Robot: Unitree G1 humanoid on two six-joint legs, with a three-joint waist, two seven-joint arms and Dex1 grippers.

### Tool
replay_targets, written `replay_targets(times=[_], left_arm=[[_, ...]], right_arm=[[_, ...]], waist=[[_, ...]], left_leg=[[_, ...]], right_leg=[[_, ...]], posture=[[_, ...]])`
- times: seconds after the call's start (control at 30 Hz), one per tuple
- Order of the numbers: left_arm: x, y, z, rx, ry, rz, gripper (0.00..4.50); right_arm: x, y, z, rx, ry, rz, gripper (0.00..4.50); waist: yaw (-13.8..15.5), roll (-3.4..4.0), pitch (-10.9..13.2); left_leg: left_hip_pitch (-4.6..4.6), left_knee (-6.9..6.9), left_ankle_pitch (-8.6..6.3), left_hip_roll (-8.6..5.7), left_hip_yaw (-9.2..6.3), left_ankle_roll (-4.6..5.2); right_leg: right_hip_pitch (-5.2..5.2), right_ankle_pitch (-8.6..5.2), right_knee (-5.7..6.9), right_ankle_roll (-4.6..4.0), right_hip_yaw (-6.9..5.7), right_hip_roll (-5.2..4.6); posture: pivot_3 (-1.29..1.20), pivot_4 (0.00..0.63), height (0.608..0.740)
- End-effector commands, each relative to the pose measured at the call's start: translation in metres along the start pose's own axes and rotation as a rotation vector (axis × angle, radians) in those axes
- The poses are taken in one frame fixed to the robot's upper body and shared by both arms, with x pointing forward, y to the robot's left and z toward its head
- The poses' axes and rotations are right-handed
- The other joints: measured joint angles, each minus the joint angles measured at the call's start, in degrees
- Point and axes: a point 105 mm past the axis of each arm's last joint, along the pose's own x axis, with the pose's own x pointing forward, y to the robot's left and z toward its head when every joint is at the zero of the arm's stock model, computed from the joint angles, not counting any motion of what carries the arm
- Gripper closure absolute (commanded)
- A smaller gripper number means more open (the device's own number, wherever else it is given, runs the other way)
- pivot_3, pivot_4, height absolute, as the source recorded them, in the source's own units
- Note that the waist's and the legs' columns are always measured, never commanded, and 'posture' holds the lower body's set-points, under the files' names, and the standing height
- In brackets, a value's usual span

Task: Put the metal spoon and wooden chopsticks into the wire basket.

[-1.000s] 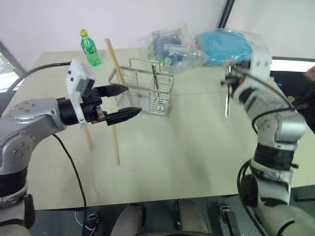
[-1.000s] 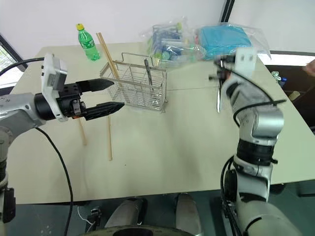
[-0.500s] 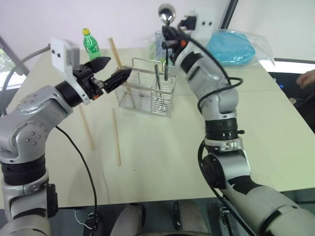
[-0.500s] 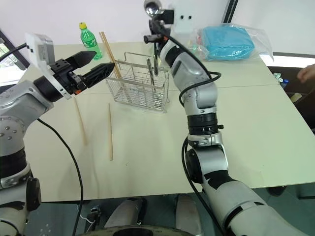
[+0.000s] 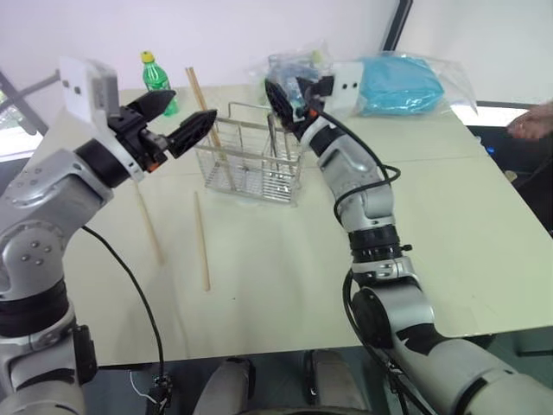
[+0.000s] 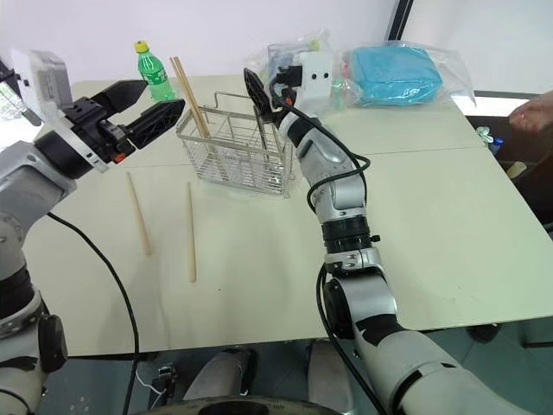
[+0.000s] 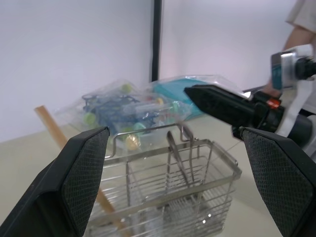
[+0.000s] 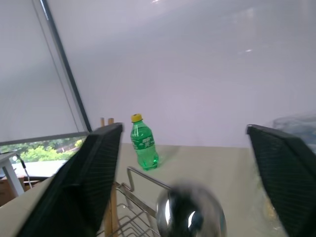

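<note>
We found the metal spoon (image 8: 191, 211) upright in the wire basket (image 6: 233, 156), just released by the right gripper (image 6: 259, 93), jaws apart. Two wooden chopsticks (image 6: 191, 232) lay lengthwise on the table, below the wide-open, empty left gripper (image 6: 143, 108), the nearer arm.

Pale table (image 5: 285, 259), white wall (image 5: 242, 35), window (image 8: 34, 148) behind.
</note>
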Motion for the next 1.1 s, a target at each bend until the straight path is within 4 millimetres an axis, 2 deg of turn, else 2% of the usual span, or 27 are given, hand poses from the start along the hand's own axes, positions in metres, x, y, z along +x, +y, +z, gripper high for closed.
replay_targets(times=[0.03, 0.17, 0.23, 0.3, 0.37, 0.5, 0.63, 0.73, 0.83, 0.9, 1.1], left_arm=[[-0.012, 0.008, 0.013, 0.037, -0.025, 0.035, 0.0], [-0.016, 0.022, 0.012, 0.048, -0.006, 0.094, 0.0], [-0.02, 0.036, 0.008, 0.056, 0.021, 0.177, 0.0], [-0.028, 0.062, -0.002, 0.025, 0.07, 0.336, 0.0], [-0.037, 0.09, -0.02, -0.033, 0.155, 0.531, 0.0], [-0.043, 0.115, -0.049, -0.188, 0.281, 0.774, 0.0], [-0.041, 0.121, -0.078, -0.253, 0.414, 0.865, 0.0], [-0.038, 0.125, -0.101, -0.341, 0.493, 0.905, 0.0], [-0.037, 0.131, -0.107, -0.352, 0.519, 0.949, 0.0], [-0.038, 0.137, -0.111, -0.367, 0.531, 0.981, 0.0], [-0.031, 0.15, -0.132, -0.391, 0.589, 0.998, 0.0]], right_arm=[[-0.003, -0.009, 0.035, -0.019, -0.082, -0.016, 0.04], [-0.005, -0.023, 0.056, -0.055, -0.097, -0.041, 0.04], [-0.006, -0.025, 0.072, -0.062, -0.11, -0.015, 0.04], [-0.01, -0.019, 0.094, -0.09, -0.117, 0.098, 0.04], [-0.02, -0.008, 0.102, -0.131, -0.07, 0.25, 0.04], [-0.056, 0.012, 0.086, -0.179, 0.095, 0.52, 0.04], [-0.105, 0.034, 0.059, -0.106, 0.289, 0.766, 0.04], [-0.135, 0.048, 0.038, -0.038, 0.403, 0.854, 0.04], [-0.158, 0.058, 0.027, 0.018, 0.47, 0.907, 0.04], [-0.166, 0.059, 0.021, 0.031, 0.489, 0.898, 0.04], [-0.166, 0.055, 0.019, 0.044, 0.473, 0.805, 0.04]], waist=[[0.09, 0.0, 0.0], [0.08, 0.0, 0.0], [0.08, 0.02, 0.01], [0.09, 0.04, 0.03], [0.15, 0.04, 0.02], [0.71, -0.27, -0.16], [0.57, -0.51, -0.25], [0.65, -0.52, -0.25], [0.56, -0.55, -0.25], [0.59, -0.59, -0.25], [1.04, -0.6, -0.25]], left_leg=[[-0.01, 0.0, 0.0, 0.0, 0.0, 0.0], [0.02, 0.0, 0.0, -0.02, 0.01, 0.01], [0.02, 0.0, 0.0, -0.02, 0.02, 0.01], [0.01, -0.01, 0.0, -0.02, 0.02, 0.01], [0.01, -0.03, -0.01, -0.02, 0.02, 0.02], [0.02, 0.0, -0.16, -0.04, -0.03, 0.28], [-0.02, 0.18, -0.16, -0.04, -0.05, 0.28], [-0.03, 0.19, -0.09, -0.04, -0.04, 0.12], [-0.04, 0.25, -0.09, -0.04, -0.02, 0.11], [-0.04, 0.26, -0.09, -0.03, 0.03, 0.11], [-0.04, 0.36, -0.09, -0.06, 0.05, 0.1]], right_leg=[[0.0, 0.0, 0.0, 0.0, 0.0, 0.0], [0.02, 0.0, -0.01, 0.0, 0.0, 0.0], [0.02, 0.0, -0.01, -0.01, 0.0, 0.0], [0.0, -0.01, -0.01, -0.01, 0.0, 0.01], [0.0, -0.01, -0.02, 0.0, 0.0, 0.01], [0.09, -0.02, -0.06, 0.03, -0.04, 0.02], [0.18, -0.03, -0.09, 0.06, -0.07, -0.02], [0.14, -0.03, -0.07, 0.06, -0.06, -0.04], [0.12, -0.03, -0.07, 0.06, -0.06, -0.04], [0.09, -0.03, -0.08, 0.06, -0.06, -0.04], [0.1, -0.03, -0.08, 0.06, -0.06, -0.13]], posture=[[0.0, 0.15, 0.721], [0.0, 0.15, 0.721], [0.0, 0.15, 0.721], [0.0, 0.15, 0.721], [0.0, 0.15, 0.721], [0.0, 0.15, 0.721], [0.0, 0.15, 0.721], [0.0, 0.15, 0.721], [0.0, 0.15, 0.721], [0.0, 0.15, 0.721], [0.0, 0.15, 0.721]])
